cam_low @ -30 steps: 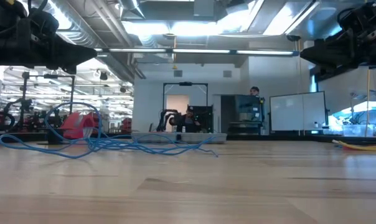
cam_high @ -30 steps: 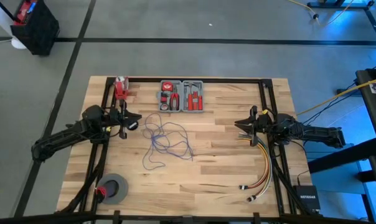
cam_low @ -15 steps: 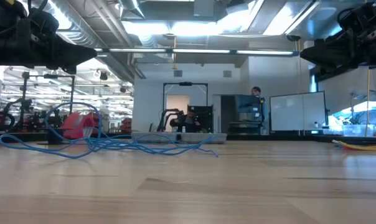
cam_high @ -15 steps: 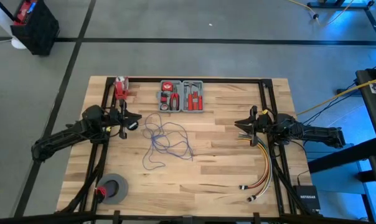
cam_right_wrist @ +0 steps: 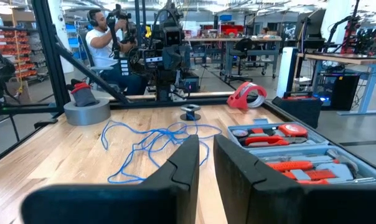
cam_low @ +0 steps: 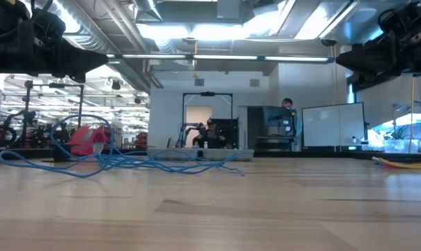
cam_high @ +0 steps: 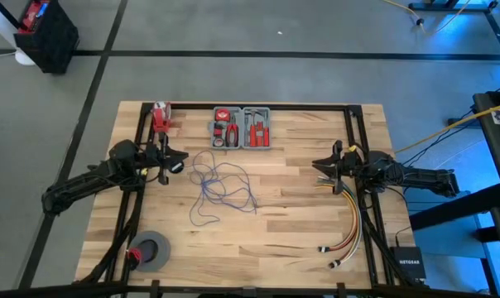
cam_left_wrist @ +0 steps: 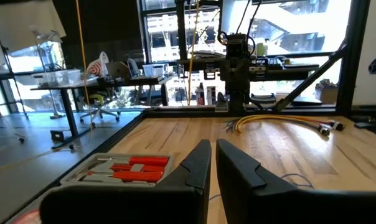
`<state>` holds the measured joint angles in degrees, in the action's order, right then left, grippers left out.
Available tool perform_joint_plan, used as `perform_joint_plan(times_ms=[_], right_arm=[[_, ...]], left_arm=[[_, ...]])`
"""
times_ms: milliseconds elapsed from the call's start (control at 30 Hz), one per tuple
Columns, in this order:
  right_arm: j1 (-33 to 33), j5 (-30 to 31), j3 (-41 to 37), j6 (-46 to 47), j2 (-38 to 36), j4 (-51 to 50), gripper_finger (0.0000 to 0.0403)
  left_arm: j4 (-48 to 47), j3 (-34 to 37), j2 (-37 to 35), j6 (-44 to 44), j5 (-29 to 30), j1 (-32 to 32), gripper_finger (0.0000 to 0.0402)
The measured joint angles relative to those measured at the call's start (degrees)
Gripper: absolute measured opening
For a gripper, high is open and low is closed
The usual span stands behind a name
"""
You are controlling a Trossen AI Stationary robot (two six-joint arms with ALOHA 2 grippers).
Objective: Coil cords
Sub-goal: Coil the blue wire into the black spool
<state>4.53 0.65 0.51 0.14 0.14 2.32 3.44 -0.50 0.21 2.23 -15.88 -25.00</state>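
Note:
The cords (cam_high: 221,186) are thin blue wire, lying in a loose tangle on the wooden table left of centre. They also show in the low view (cam_low: 127,162) and the right wrist view (cam_right_wrist: 157,146). My left gripper (cam_high: 175,159) hovers level above the table's left side, just left of the tangle, shut and empty (cam_left_wrist: 211,158). My right gripper (cam_high: 320,168) hovers level at the table's right side, well clear of the cords. Its fingers stand almost together with nothing between them (cam_right_wrist: 205,155).
A grey tray of red tools (cam_high: 242,128) sits at the far edge, with a red tape dispenser (cam_high: 161,116) to its left. A grey tape roll (cam_high: 151,251) lies near left. A yellow, orange and red cable bundle (cam_high: 349,223) runs along the right side. A person (cam_right_wrist: 104,37) sits beyond the table.

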Motion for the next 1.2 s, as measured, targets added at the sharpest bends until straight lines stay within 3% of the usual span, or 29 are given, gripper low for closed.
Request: perform_joint_plan(times_ms=[100,400,567,733,967,1200], right_arm=[[0.0,0.0,0.1,0.0,0.0,0.4,0.0053],[0.0,0.4,0.1,4.6,0.0,1.8,0.0053],[0.0,0.4,0.1,4.7,0.0,4.9,0.0053],[0.0,0.3,0.1,4.7,0.0,7.9,0.0053],[0.0,-0.2,0.4,4.5,0.0,6.6,0.0053],[0.0,-0.2,0.6,4.0,0.0,6.5,0.0053]], left_arm=[[0.2,0.0,0.0,-5.0,0.0,0.1,0.0020],[6.3,-0.1,0.2,-5.9,0.0,0.1,0.0020],[-2.6,-5.7,3.4,-6.1,0.0,0.4,0.0010],[-12.7,-13.6,11.5,-6.0,3.2,2.1,0.0003],[-15.4,-25.8,28.3,-8.5,11.0,9.3,0.0001],[-29.0,-41.0,46.6,-7.9,28.8,22.1,0.0000]])
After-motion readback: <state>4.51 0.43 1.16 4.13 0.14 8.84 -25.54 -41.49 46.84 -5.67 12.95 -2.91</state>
